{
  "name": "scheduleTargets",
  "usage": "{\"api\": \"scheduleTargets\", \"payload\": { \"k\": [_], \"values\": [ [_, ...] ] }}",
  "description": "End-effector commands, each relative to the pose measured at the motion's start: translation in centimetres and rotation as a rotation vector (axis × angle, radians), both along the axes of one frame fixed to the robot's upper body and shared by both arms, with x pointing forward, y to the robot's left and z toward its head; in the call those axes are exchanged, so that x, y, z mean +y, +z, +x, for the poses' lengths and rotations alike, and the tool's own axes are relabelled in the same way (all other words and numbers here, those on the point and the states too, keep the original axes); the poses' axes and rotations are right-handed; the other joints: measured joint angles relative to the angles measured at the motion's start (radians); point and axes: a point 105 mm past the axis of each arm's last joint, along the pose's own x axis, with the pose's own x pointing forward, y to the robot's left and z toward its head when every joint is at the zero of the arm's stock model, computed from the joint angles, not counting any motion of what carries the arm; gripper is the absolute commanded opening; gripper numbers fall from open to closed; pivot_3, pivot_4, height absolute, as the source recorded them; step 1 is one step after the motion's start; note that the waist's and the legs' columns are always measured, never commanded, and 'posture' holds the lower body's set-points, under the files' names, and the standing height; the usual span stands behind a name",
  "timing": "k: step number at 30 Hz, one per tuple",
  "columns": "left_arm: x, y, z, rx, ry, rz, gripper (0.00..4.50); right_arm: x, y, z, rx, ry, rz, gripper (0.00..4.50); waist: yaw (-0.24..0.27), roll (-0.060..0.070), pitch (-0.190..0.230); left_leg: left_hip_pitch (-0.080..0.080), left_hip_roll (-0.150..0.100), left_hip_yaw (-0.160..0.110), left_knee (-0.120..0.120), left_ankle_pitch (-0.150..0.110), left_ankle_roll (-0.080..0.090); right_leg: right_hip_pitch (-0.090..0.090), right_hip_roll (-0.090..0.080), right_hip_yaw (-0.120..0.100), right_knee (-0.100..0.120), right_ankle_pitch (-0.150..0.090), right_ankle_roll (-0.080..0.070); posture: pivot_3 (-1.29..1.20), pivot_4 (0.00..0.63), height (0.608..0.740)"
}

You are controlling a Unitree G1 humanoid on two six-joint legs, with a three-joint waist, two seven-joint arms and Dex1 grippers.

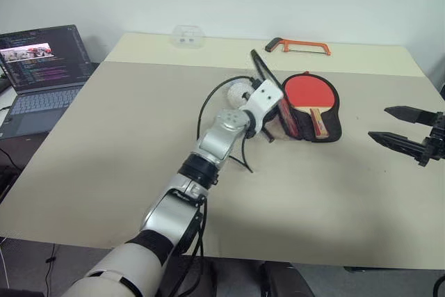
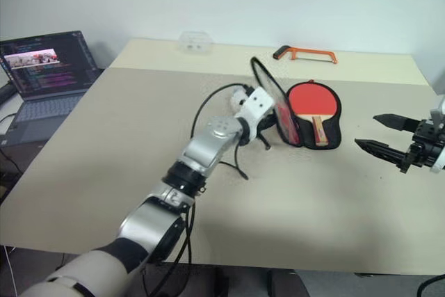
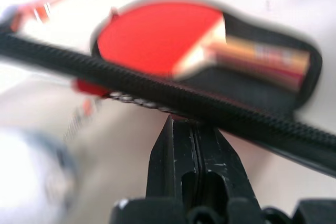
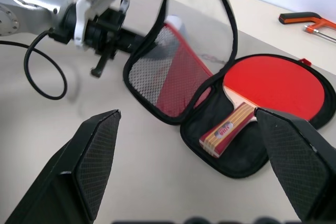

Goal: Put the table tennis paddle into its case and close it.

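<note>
From my head cameras, the round red-rubber table tennis paddle [image 1: 311,95] already lies in the black-lined, paddle-shaped case [image 1: 332,127], wooden handle toward me, and my left gripper [image 1: 271,129] pinches the raised lid at the case's left edge. My left wrist view shows those fingers [image 3: 195,156] clamped together on the lid's black zip rim [image 3: 157,90], paddle just beyond. My right wrist view shows my right gripper [image 4: 194,150] spread wide and empty, near the case's handle end, with the mesh lid [image 4: 176,74] upright.
</note>
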Motion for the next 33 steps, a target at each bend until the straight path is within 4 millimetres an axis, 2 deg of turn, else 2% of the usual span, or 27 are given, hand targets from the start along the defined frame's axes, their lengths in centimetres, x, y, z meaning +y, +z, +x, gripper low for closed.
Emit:
{"api": "scheduleTargets", "payload": {
  "k": [1,3,5,8,16,20,24,26,30,33],
  "values": [
    [-1.9,3.7,0.2,-0.122,-0.001,-0.09,0.01,0.1,1.7,-0.6,-0.068,-0.001,-0.018,4.5,0.0,0.0,0.0,0.0,0.0,0.0,0.0,0.0,0.0,0.0,0.0,0.0,0.0,0.0,0.0,0.0,0.15,0.74],
    [-4.2,2.9,-0.2,-0.074,-0.024,-0.138,0.01,0.0,2.1,-0.7,-0.081,-0.008,-0.018,4.5,0.001,0.0,0.0,0.0,-0.001,0.0,0.0,0.0,0.0,0.0,0.0,0.0,0.0,0.0,0.0,0.0,0.15,0.74],
    [-5.9,1.0,-0.8,-0.057,-0.048,-0.084,0.01,0.1,2.4,-0.8,-0.089,-0.012,-0.018,4.5,0.003,0.0,0.0,0.0,-0.001,0.0,0.0,0.0,0.0,0.002,0.0,-0.001,-0.002,0.0,0.0,0.0,0.15,0.74],
    [-7.4,-1.3,-1.3,-0.059,-0.045,-0.029,0.01,0.2,2.4,-1.0,-0.092,-0.017,-0.019,4.5,-0.005,0.0,0.0,0.002,-0.001,0.0,-0.002,0.0,0.001,0.004,0.0,-0.001,-0.004,0.0,0.0,0.0,0.15,0.74],
    [-7.9,-2.1,-1.1,-0.07,0.006,-0.023,0.01,1.3,1.9,-1.4,-0.075,-0.004,0.002,4.5,0.001,0.0,0.0,0.001,-0.002,-0.001,-0.002,0.001,-0.002,0.003,0.0,-0.001,-0.004,0.0,0.0,0.0,0.15,0.74],
    [-7.9,-0.6,-1.0,-0.082,-0.014,-0.096,0.01,2.0,1.6,-1.1,-0.06,0.005,0.021,4.5,0.001,0.0,0.0,0.001,-0.002,0.0,-0.002,0.001,-0.003,0.003,0.0,-0.001,-0.004,0.0,0.0,0.0,0.15,0.74],
    [-5.6,4.2,-0.2,-0.092,-0.108,-0.302,0.01,1.7,0.7,0.4,-0.004,-0.08,0.069,4.5,-0.001,0.0,0.0,0.001,-0.002,0.0,-0.002,0.002,-0.003,0.003,0.0,-0.001,-0.003,0.0,0.0,0.0,0.15,0.74],
    [-3.5,6.0,-0.6,-0.073,-0.221,-0.346,0.37,0.7,-0.4,2.4,0.032,-0.223,0.118,4.5,-0.004,0.0,0.0,0.002,-0.002,0.001,-0.002,0.002,-0.003,0.003,0.0,-0.001,-0.003,0.0,0.0,0.0,0.15,0.74],
    [0.9,7.2,-2.6,-0.065,-0.352,-0.293,1.58,0.9,-1.7,4.3,0.095,-0.326,0.235,4.5,-0.015,0.006,-0.003,0.004,0.001,0.002,-0.003,0.002,-0.005,0.003,0.002,0.001,-0.001,0.0,0.0,0.0,0.15,0.74],
    [5.8,6.4,-4.6,-0.002,-0.39,-0.225,2.64,0.9,-1.7,6.4,0.147,-0.437,0.418,4.5,-0.032,0.009,-0.004,0.006,0.002,0.001,-0.003,0.003,-0.006,0.003,0.002,0.002,0.002,-0.001,-0.001,0.0,0.15,0.74]
  ]
}}
